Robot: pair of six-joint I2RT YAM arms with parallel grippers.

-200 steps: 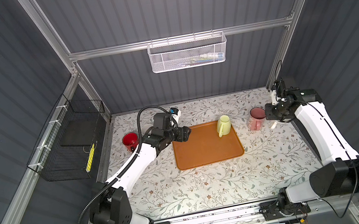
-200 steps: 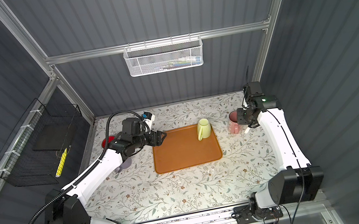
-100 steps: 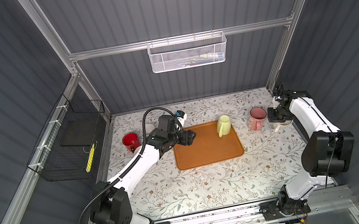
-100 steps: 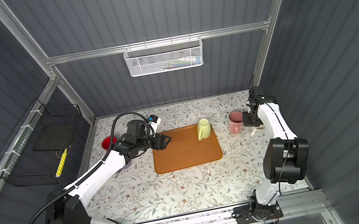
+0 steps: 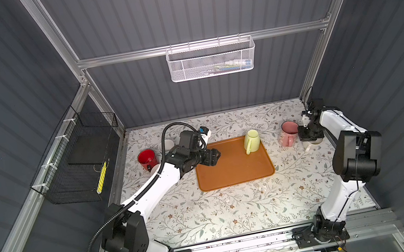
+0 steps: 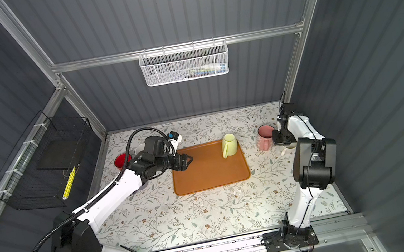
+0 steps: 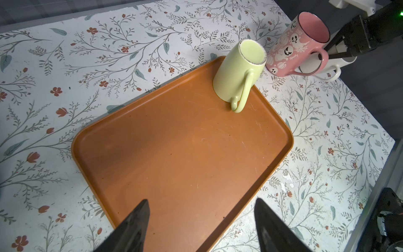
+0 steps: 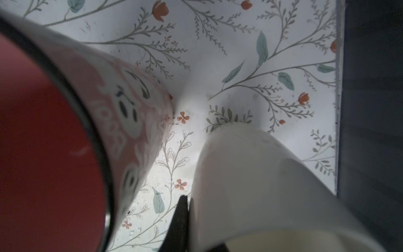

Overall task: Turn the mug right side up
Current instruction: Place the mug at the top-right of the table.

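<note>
The mug (image 5: pixel 252 141) (image 6: pixel 229 144) is pale yellow-green and stands upside down, base up, in the far right corner of the orange tray (image 5: pixel 233 171) (image 7: pixel 185 152). Its handle (image 7: pixel 242 91) faces the tray's middle. My left gripper (image 5: pixel 215 156) (image 7: pixel 202 201) hovers open over the tray's left edge, well short of the mug and holding nothing. My right gripper (image 5: pixel 308 138) (image 8: pixel 189 200) is off the tray to the right, shut on the wall of a white mug (image 5: pixel 314 142) (image 8: pixel 250 174), one finger outside and one inside.
A pink ghost-print mug (image 5: pixel 289 132) (image 7: pixel 292 50) stands upright between the tray and the white mug. A red mug (image 5: pixel 147 158) and white cups (image 5: pixel 168 144) sit far left behind my left arm. A black wire basket (image 5: pixel 82 163) hangs on the left wall.
My left gripper has barely moved, and is still over the tray's left edge. The right arm has folded lower and nearer the wall, its gripper still beside the pink mug.
</note>
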